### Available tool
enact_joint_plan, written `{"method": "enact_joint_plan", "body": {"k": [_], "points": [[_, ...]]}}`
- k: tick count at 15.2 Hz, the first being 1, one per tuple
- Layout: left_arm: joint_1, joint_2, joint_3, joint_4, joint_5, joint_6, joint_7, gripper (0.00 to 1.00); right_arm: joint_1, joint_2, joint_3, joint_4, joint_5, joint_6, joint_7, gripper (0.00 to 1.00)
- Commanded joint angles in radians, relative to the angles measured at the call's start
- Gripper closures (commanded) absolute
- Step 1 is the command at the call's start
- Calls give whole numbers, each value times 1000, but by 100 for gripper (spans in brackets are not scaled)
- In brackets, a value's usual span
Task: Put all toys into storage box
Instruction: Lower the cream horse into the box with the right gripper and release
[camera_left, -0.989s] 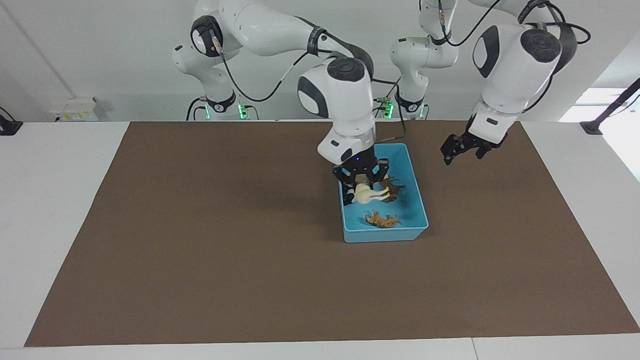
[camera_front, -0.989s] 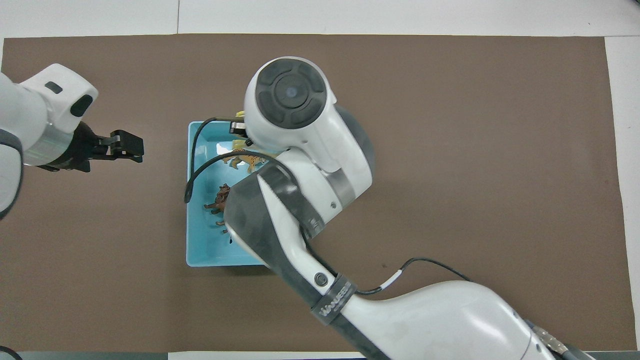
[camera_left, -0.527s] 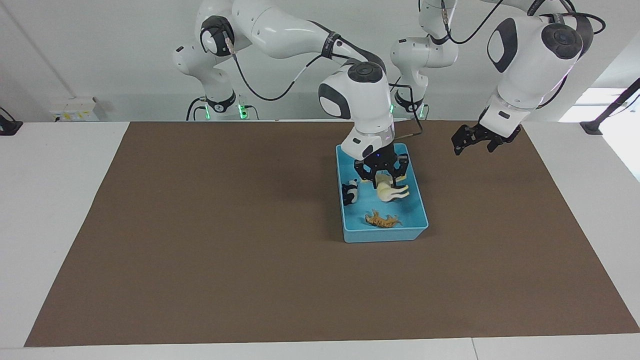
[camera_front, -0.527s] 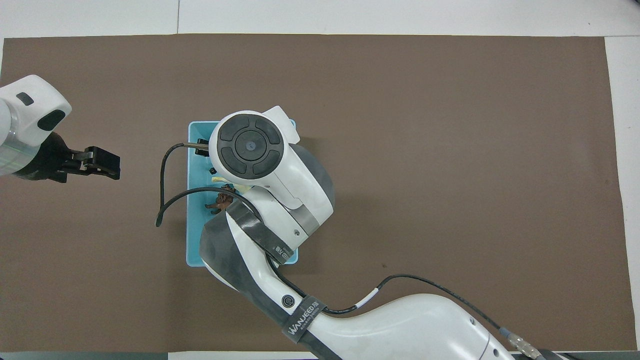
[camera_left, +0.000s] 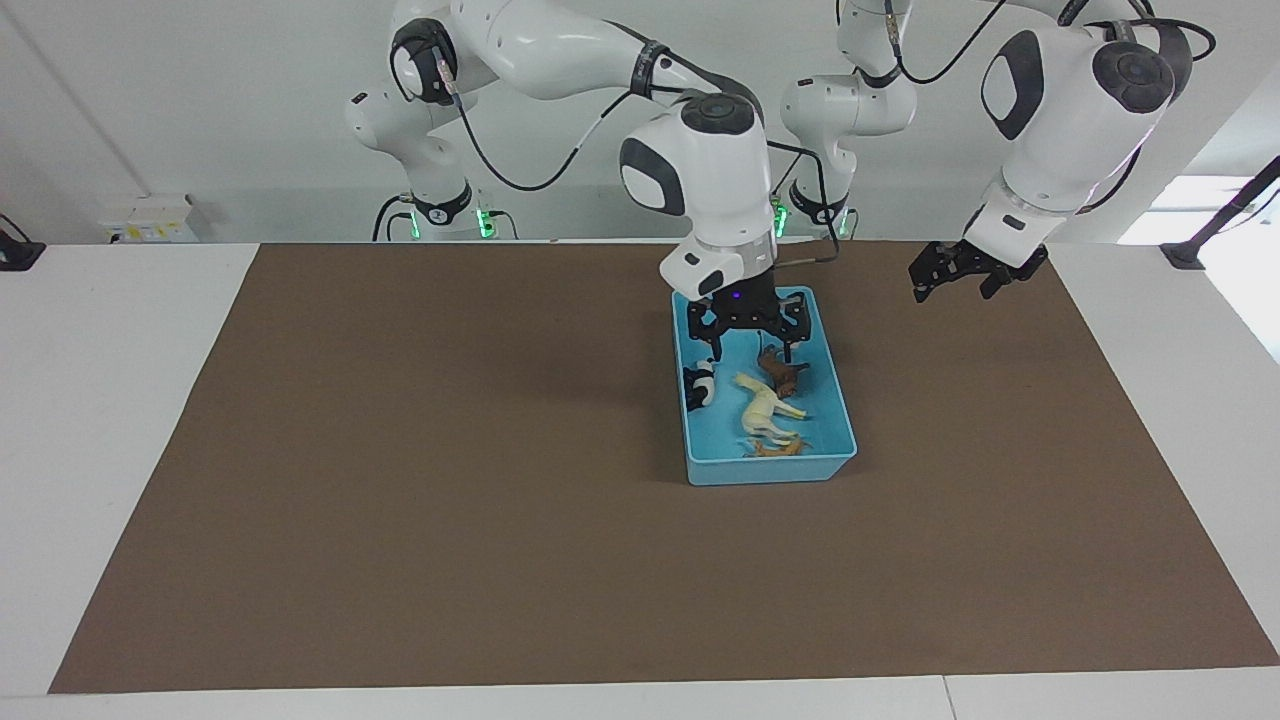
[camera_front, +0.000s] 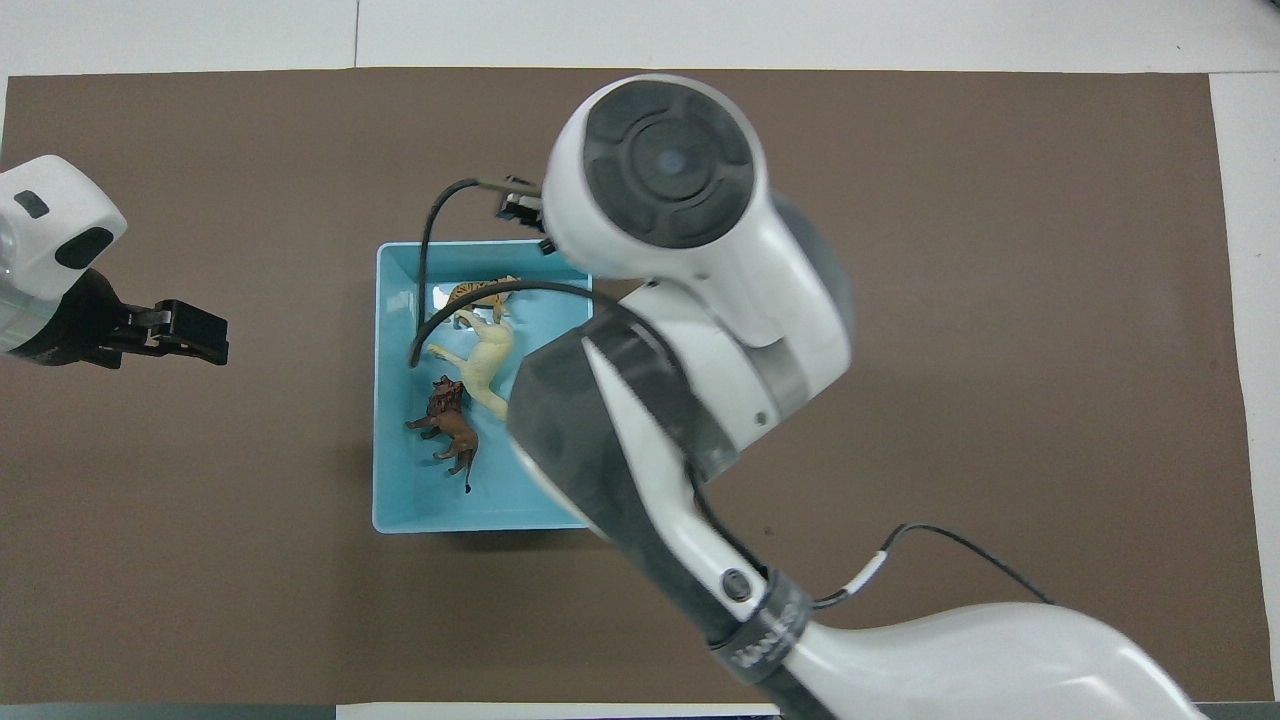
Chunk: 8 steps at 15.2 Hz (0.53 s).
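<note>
The light blue storage box (camera_left: 760, 468) sits mid-mat; it also shows in the overhead view (camera_front: 500, 505). In it lie the cream-white horse (camera_left: 765, 412) (camera_front: 485, 360) on its side, the brown lion (camera_left: 783, 372) (camera_front: 448, 425) nearer to the robots, and the orange tiger (camera_left: 775, 448) (camera_front: 480, 292) farthest from them, partly covered by the horse. The panda (camera_left: 700, 385) stands by the box wall toward the right arm's end; the arm hides it in the overhead view. My right gripper (camera_left: 748, 340) hangs open and empty over the box. My left gripper (camera_left: 955, 280) (camera_front: 190, 333) waits in the air beside the box.
A brown mat (camera_left: 400, 480) covers the white table (camera_left: 100, 400). The right arm's wrist and forearm (camera_front: 680, 300) cover part of the box in the overhead view.
My right gripper opened and let go of the horse, which dropped into the box by the tiger. The gripper then rose. The left gripper drew slightly away from the box.
</note>
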Motion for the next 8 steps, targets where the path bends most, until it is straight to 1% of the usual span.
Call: {"method": "enact_joint_plan", "body": {"k": [1, 3, 4, 6, 8], "points": [[19, -18, -8, -9, -2, 16, 46, 0, -184, -52, 14, -61, -5, -11, -319, 0], [9, -16, -9, -9, -2, 22, 45, 0, -281, -52, 14, -64, -5, -14, -565, 0], [7, -16, -9, -9, -2, 22, 46, 0, -324, -53, 14, -73, -3, -16, -633, 0], [10, -16, -9, -14, -2, 39, 51, 0, -417, -73, 14, -91, -5, -36, -670, 0], [16, -15, -6, -8, -1, 39, 48, 0, -491, -110, 14, -131, -5, -100, -742, 0]]}}
